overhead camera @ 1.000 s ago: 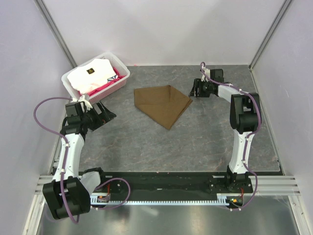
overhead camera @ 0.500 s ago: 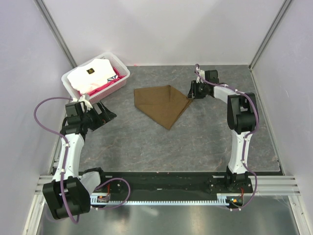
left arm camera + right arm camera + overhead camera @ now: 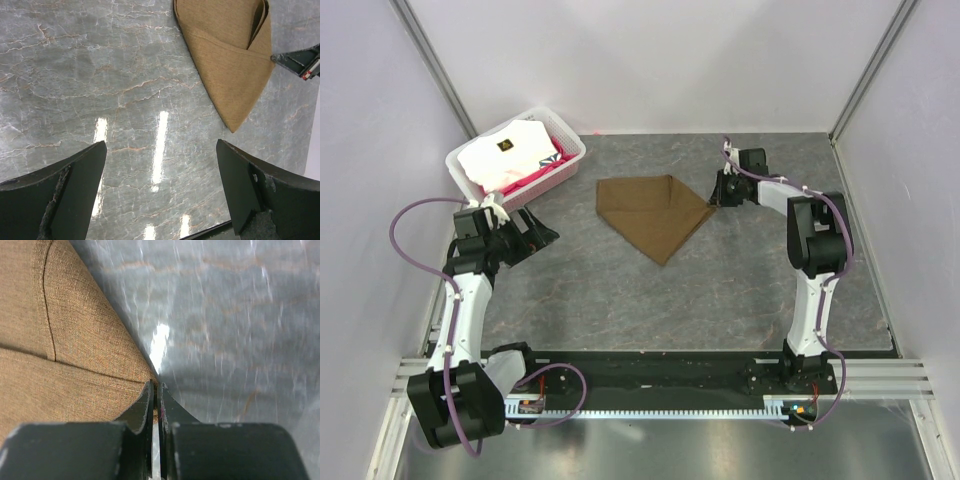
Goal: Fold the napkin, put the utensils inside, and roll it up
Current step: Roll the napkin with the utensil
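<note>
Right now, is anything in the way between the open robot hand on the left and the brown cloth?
No, nothing visible. Only bare table lies between the left gripper and the brown cloth. The basket sits off to the far side, out of the path.

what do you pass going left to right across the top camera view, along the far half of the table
white basket → brown napkin → right pincer, shut on the napkin's right corner
</note>
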Robot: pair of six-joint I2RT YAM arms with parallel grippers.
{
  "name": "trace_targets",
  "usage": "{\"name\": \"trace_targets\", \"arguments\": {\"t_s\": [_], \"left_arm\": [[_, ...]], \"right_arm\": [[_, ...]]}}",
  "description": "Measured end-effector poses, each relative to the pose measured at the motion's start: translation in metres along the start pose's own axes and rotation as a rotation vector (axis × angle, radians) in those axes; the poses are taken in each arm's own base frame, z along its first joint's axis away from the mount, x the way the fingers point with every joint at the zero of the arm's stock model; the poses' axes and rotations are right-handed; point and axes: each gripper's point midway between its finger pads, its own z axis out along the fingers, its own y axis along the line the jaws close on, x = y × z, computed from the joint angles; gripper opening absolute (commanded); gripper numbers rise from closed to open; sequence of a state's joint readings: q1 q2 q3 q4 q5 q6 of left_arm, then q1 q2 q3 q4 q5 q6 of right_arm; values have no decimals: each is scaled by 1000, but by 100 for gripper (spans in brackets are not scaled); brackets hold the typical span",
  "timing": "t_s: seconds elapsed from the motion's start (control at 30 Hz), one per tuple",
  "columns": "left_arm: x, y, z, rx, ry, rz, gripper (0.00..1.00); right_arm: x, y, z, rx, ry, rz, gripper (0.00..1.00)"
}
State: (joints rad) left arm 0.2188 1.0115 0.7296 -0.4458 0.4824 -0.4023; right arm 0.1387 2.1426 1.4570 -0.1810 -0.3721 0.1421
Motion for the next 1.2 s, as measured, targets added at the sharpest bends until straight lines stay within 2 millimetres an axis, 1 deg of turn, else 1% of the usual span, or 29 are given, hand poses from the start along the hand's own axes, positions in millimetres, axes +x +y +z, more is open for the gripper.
{"name": "trace_targets", "arguments": {"t_s": [0.13, 0.4, 0.5, 0.57, 0.67, 0.7, 0.8, 0.87, 0.9, 0.93, 1.0, 1.03, 1.07, 1.1, 1.17, 1.2], "left_arm": [[-1, -1, -2, 3, -7, 4, 98], [-2, -2, -3, 8, -19, 10, 93], [1, -4, -2, 13, -17, 5, 92], [6, -8, 0, 26, -17, 1, 92], [19, -24, 5, 67, -3, 2, 92], [27, -31, 9, 80, 6, 11, 92], [57, -59, 21, 134, 66, 53, 92], [81, -76, 31, 174, 127, 79, 91], [87, -80, 35, 183, 142, 78, 91], [92, -83, 41, 187, 161, 72, 90], [102, -80, 56, 177, 189, 46, 86], [107, -78, 62, 171, 204, 34, 86], [112, -75, 67, 165, 218, 25, 84], [117, -73, 71, 159, 232, 18, 81], [125, -73, 80, 157, 254, 11, 77], [128, -74, 83, 159, 262, 12, 73]], "right_arm": [[16, 0, -14, 41, 12, 46, 0], [62, 0, -51, 185, 32, 183, 0], [81, 2, -65, 244, 23, 247, 0], [91, 3, -72, 276, 8, 283, 0], [109, 5, -86, 312, -26, 347, 0], [116, 6, -91, 321, -37, 368, 0], [135, 9, -105, 340, -68, 420, 0], [145, 11, -113, 350, -85, 445, 1], [149, 12, -115, 352, -89, 453, 3], [153, 14, -118, 355, -94, 461, 12], [160, 16, -123, 357, -101, 477, 25], [163, 17, -124, 359, -102, 483, 37], [164, 17, -126, 362, -101, 488, 42], [164, 18, -127, 364, -101, 494, 48], [164, 18, -131, 375, -97, 487, 52], [163, 18, -133, 384, -93, 483, 54]]}}
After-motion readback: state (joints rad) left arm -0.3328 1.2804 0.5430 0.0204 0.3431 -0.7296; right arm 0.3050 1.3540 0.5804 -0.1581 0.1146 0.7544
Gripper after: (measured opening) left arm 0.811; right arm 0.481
